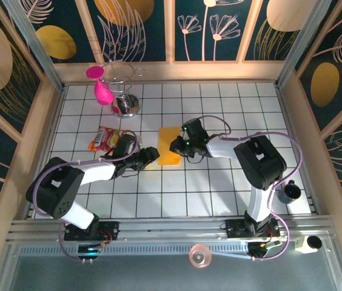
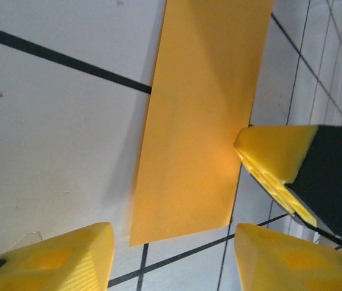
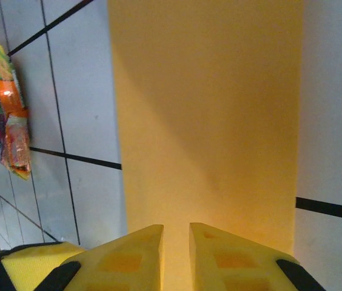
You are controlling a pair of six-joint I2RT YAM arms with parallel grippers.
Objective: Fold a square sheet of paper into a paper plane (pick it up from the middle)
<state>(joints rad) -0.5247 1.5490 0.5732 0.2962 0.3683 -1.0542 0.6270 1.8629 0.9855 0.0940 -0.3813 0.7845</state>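
Note:
The orange-yellow sheet of paper (image 1: 169,145) lies flat on the tiled table as a narrow rectangle, about one tile wide and two long, with no pointed dart shape. My left gripper (image 1: 153,156) is open just off the paper's near left corner; in the left wrist view the paper (image 2: 201,115) ends between its spread fingertips (image 2: 174,267). My right gripper (image 1: 177,147) comes in from the paper's right side. Its tips (image 3: 176,254) hover just above the paper (image 3: 207,109), jaws drawn together to a thin slit with nothing between them. Neither right finger (image 2: 277,154) touches the paper's edge.
A crinkly red-and-yellow snack packet (image 1: 105,139) (image 3: 4,109) lies left of the paper, behind my left arm. A pink object (image 1: 101,91) and a wire stand with a shiny bowl (image 1: 124,103) sit at the back left. A dark cup (image 1: 289,191) stands at the near right.

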